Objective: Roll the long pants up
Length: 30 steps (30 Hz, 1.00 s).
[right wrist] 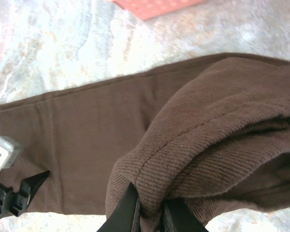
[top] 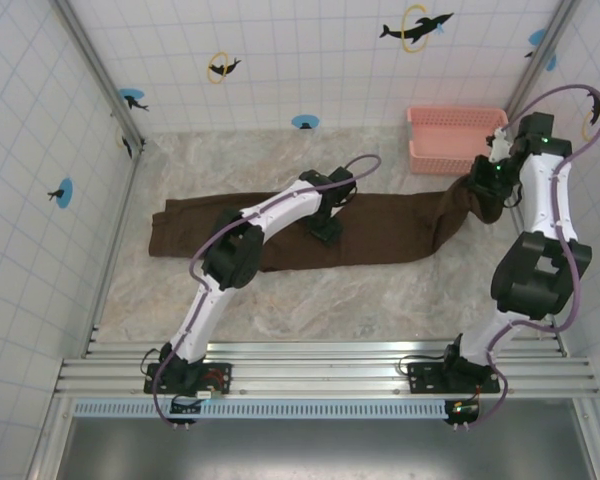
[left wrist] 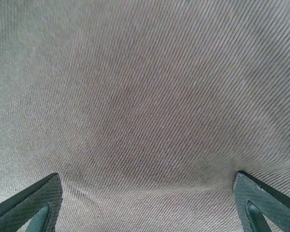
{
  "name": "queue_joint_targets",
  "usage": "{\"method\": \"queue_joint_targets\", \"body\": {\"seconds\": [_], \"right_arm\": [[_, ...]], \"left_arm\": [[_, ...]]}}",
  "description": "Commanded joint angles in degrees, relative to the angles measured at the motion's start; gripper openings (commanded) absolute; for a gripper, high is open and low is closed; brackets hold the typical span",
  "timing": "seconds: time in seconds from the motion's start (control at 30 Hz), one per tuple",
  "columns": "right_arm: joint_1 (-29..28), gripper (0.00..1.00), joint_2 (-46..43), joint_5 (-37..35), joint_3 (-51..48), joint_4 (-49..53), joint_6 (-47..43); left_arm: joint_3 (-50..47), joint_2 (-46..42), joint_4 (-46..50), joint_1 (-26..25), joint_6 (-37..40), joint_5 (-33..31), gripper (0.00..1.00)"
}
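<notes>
The long pants (top: 380,225) are dark brown and lie stretched across the marble table from left to right. My left gripper (top: 326,230) stands open, pressed down onto the middle of the pants; its fingertips (left wrist: 36,203) rest wide apart on the ribbed cloth (left wrist: 145,106), with a pale seam line between them. My right gripper (top: 485,190) is shut on the right end of the pants (right wrist: 217,130), which is bunched and lifted off the table. The fold of cloth is pinched between the black fingers (right wrist: 123,215).
A pink plastic basket (top: 456,138) stands at the back right, just behind the right gripper. Tiled walls close in the table on three sides. A metal rail (top: 320,365) with the arm bases runs along the near edge.
</notes>
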<state>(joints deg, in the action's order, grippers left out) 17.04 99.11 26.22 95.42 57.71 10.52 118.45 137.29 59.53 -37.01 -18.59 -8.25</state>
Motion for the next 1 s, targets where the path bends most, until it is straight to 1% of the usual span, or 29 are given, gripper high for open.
{"method": "queue_joint_targets", "body": {"seconds": [0.0,0.13,0.3,0.4,0.5,0.53,0.6,0.67,0.73,0.77,0.83,0.87,0.93,0.97], "right_arm": [[-0.3,0.01,-6.4,2.9,1.8,-3.6,2.8],[-1.9,0.01,-8.1,3.7,6.4,-2.8,4.3],[-4.2,0.01,-9.2,8.6,11.9,-3.4,5.7],[-5.8,0.01,-10.1,11.0,12.6,-3.5,5.3],[-7.3,0.01,-11.1,12.0,11.0,-3.2,3.6],[-7.8,0.01,-11.2,12.2,10.4,-3.2,3.1],[-9.0,0.01,-11.7,12.9,10.1,-2.4,2.6],[-11.1,0.0,-12.1,13.1,10.3,-2.1,2.4],[-14.2,0.0,-12.4,12.5,10.4,-2.4,3.0],[-16.5,0.0,-12.5,12.3,10.5,-3.1,3.7],[-21.2,0.0,-12.4,10.7,10.3,-4.8,5.4],[-24.0,0.01,-12.0,10.2,10.3,-6.2,6.2],[-29.4,0.01,-10.8,7.5,11.3,-8.0,7.6],[-31.8,0.01,-10.0,7.3,11.5,-9.7,8.4]], "left_arm": [[3.4,4.3,1.9,-0.3,-3.3,1.7,0.93],[8.5,7.3,3.8,-1.2,-4.6,3.4,0.93],[17.5,11.4,3.4,-2.9,-10.3,11.1,0.93],[23.5,13.7,-0.1,-3.5,-14.5,15.6,0.93],[25.2,12.9,-4.2,-2.5,-18.0,18.7,0.93],[25.3,11.9,-4.5,-1.7,-18.1,19.5,0.97],[25.2,8.3,-2.0,1.1,-16.5,19.8,0.97],[24.3,3.2,3.2,4.9,-13.0,16.3,0.97],[21.1,-4.2,8.4,10.4,-9.9,9.2,0.97],[17.9,-8.6,10.3,13.4,-8.7,5.2,0.97],[10.0,-17.1,12.2,18.6,-6.5,-3.1,0.97],[4.0,-22.0,11.3,21.5,-5.0,-6.5,0.97],[-8.1,-30.9,8.9,27.1,-3.4,-11.4,0.97],[-14.1,-35.4,7.9,30.4,-3.5,-12.1,0.97]]}}
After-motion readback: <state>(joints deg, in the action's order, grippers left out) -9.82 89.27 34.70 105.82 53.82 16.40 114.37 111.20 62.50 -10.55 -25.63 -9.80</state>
